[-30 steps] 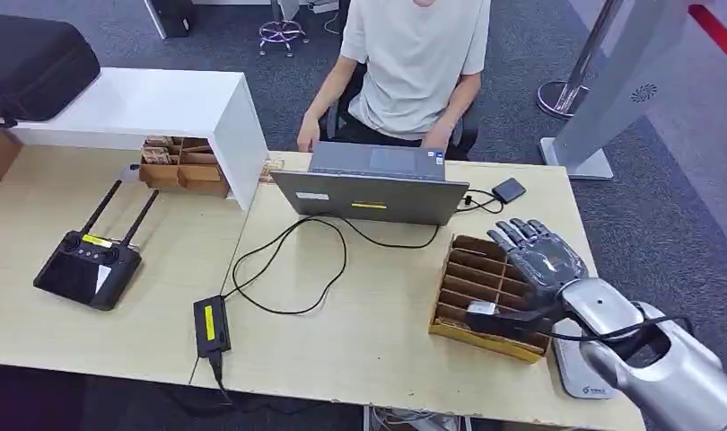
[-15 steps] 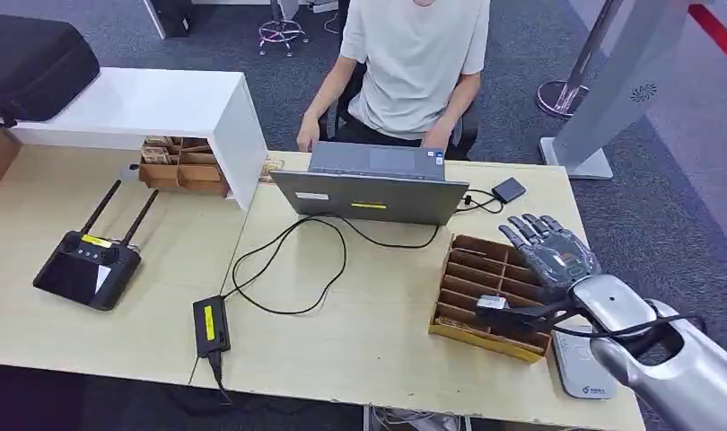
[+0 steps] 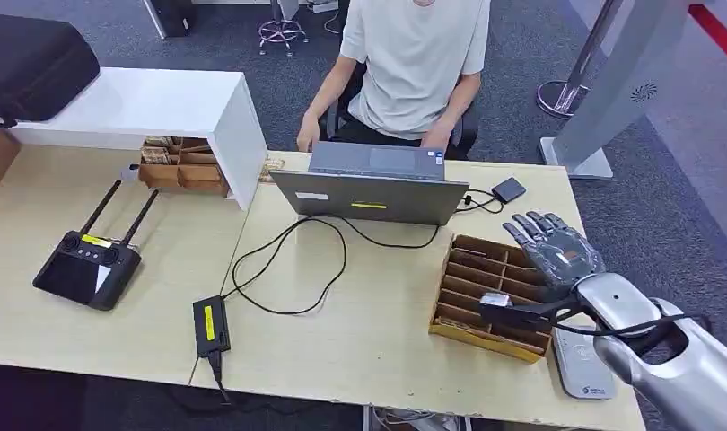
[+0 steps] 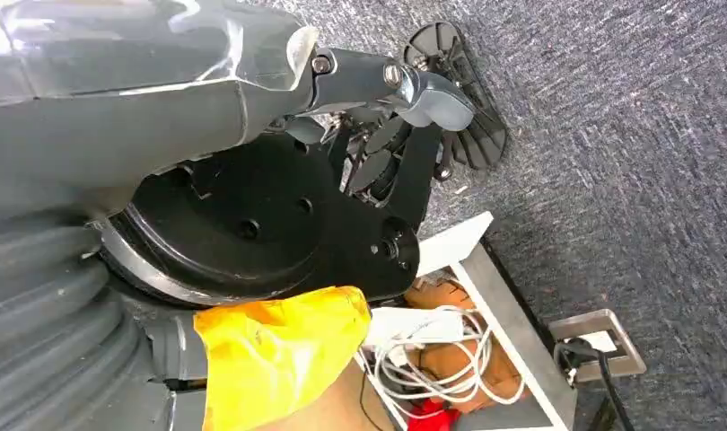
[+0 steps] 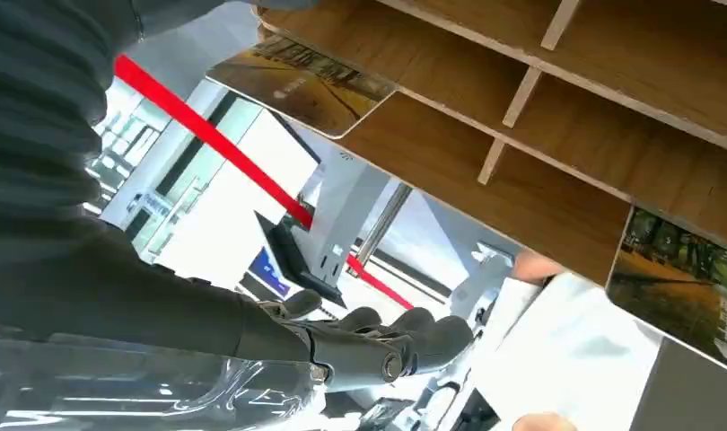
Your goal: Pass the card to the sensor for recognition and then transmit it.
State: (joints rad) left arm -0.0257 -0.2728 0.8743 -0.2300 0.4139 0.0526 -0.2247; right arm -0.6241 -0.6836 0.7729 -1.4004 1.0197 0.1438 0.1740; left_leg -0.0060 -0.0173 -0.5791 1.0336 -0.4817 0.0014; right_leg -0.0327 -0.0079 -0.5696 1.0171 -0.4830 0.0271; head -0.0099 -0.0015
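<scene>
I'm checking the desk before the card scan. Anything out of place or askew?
Nothing looks spilled or damaged. The wooden rack sits slightly skewed to the desk edge, and a loose black cable loops across the desk.

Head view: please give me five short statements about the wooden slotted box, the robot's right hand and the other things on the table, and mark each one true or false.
1. The robot's right hand is above the wooden slotted box. True.
2. The grey laptop lies closed. False: it stands open.
3. The black controller with two antennas is on the table's left part. True.
4. The white card reader lies left of the box. False: it lies to its right.
5. The right hand grips the laptop cable. False: it touches no cable.
</scene>
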